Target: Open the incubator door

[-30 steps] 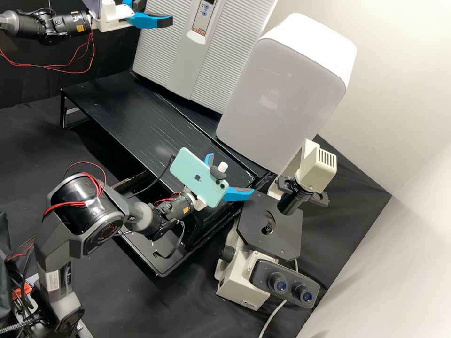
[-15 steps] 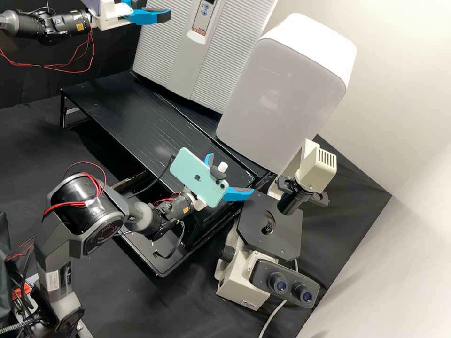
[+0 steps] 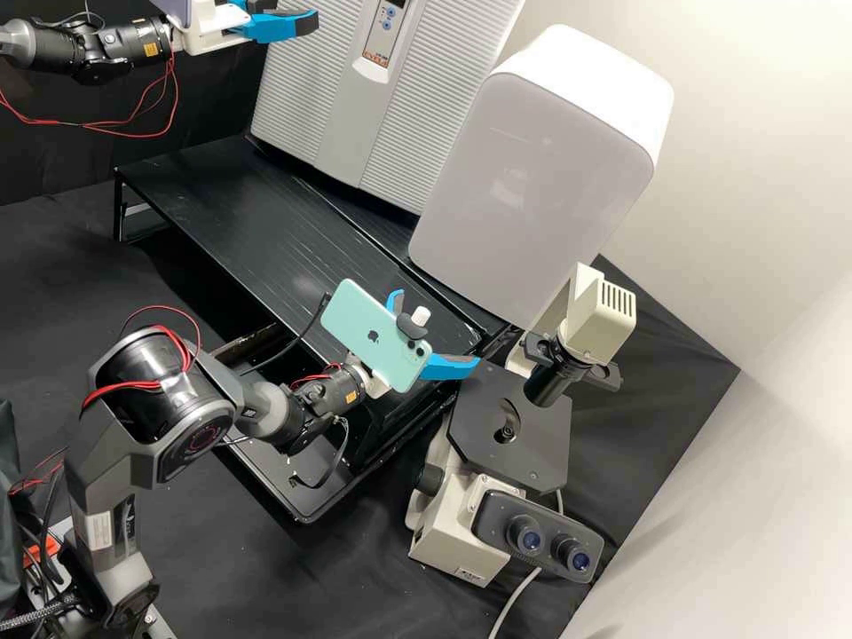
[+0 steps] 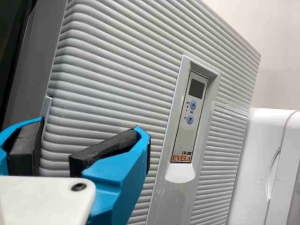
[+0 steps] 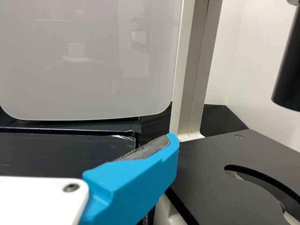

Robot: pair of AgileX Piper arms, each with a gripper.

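On the black stand [image 3: 240, 209], the incubator [image 3: 306, 89] stands with its ribbed door [image 4: 108, 79] closed. Our left gripper [image 4: 56, 147] is open, holding nothing, near the side edge [image 4: 47, 105] of this door. Our right gripper [image 3: 437, 327] is also open, beside the microscope [image 3: 453, 532]. We should first align well with the edge, then hook it lightly and pull slowly, following the swing of the door. Pressing on the front could make us slip or push the incubator.

Left gripper [image 3: 296, 16] at high view's top, parted; right gripper [image 3: 437, 327] near middle, spread wide.
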